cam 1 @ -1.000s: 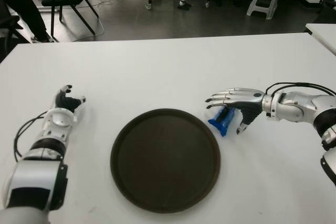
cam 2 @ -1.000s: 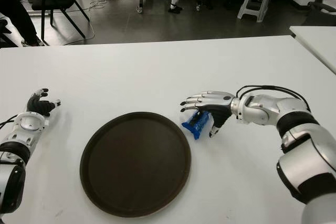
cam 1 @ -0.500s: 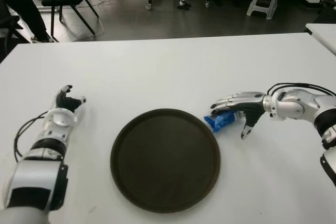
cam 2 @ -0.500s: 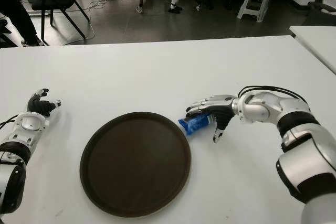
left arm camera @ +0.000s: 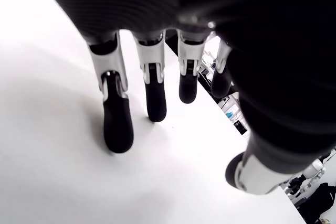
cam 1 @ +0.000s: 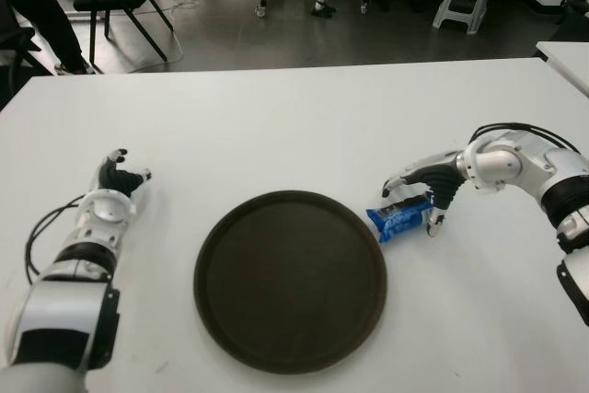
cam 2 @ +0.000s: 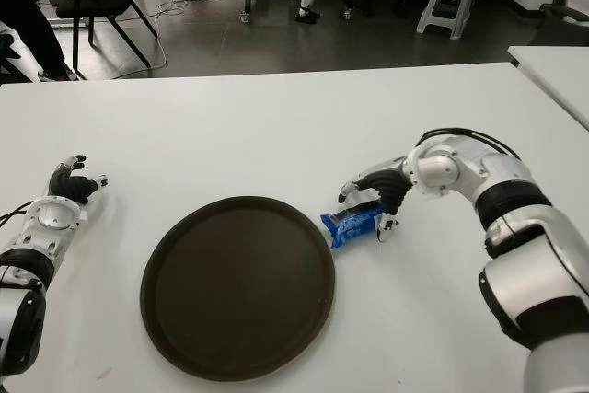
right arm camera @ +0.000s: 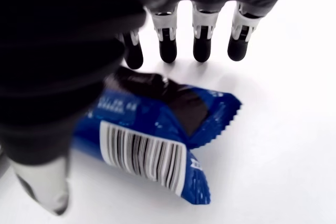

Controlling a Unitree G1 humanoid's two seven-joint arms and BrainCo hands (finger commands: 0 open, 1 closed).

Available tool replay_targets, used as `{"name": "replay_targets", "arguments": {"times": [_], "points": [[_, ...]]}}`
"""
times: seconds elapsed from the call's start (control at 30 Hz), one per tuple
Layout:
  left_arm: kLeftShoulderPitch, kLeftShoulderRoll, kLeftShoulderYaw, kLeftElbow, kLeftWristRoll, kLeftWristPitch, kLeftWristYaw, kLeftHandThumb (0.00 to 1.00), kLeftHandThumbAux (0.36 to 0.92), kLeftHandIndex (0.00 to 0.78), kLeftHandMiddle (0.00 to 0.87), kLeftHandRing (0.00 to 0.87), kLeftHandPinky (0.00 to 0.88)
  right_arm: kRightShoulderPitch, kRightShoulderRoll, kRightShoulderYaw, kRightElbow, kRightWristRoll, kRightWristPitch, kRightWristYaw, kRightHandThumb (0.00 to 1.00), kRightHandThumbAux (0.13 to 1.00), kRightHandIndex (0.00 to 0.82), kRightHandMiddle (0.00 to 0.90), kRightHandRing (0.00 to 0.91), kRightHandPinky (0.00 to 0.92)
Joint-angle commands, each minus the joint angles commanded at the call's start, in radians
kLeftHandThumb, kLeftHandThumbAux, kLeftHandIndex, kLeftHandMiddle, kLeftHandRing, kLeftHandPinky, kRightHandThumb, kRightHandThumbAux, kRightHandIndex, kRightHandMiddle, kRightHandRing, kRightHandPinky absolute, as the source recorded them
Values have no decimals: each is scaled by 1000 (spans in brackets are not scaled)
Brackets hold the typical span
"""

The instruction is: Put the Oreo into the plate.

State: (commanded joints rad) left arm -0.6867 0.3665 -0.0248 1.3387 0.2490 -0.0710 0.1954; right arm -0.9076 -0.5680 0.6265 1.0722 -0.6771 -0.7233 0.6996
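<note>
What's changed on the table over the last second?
The right hand has turned, its fingers now pointing down over the Oreo pack, not yet closed on it. The pack swung round and still lies on the table just right of the plate. The left hand and plate haven't moved.

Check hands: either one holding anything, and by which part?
Nothing held. The right hand arches over the blue Oreo pack, fingers not closed on it; the pack lies on the table. Left hand empty.

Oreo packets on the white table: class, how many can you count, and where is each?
1. The blue Oreo packet lies on the table, just off the plate's right rim, under the right hand. None visible elsewhere.
</note>
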Motion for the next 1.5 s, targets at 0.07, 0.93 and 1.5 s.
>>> {"name": "replay_targets", "arguments": {"times": [0.07, 0.93, 1.5], "points": [[0, 1, -1, 0, 1, 2, -1, 263, 736, 45, 129, 153, 155, 4, 0, -8, -9, 16, 15, 22, 0, 711, 0, 8, 25, 33], [4, 1, 15, 0, -15, -18, -14, 237, 729, 60, 145, 179, 206, 39, -20, -51, -95, 105, 55, 161, 0, 734, 0, 4, 0, 0], [-1, -5, 7, -1, -8, -9, 3, 254, 731, 59, 146, 180, 200, 60, -34, -41, -154, 70, 141, 138, 0, 754, 0, 0, 0, 0]]}}
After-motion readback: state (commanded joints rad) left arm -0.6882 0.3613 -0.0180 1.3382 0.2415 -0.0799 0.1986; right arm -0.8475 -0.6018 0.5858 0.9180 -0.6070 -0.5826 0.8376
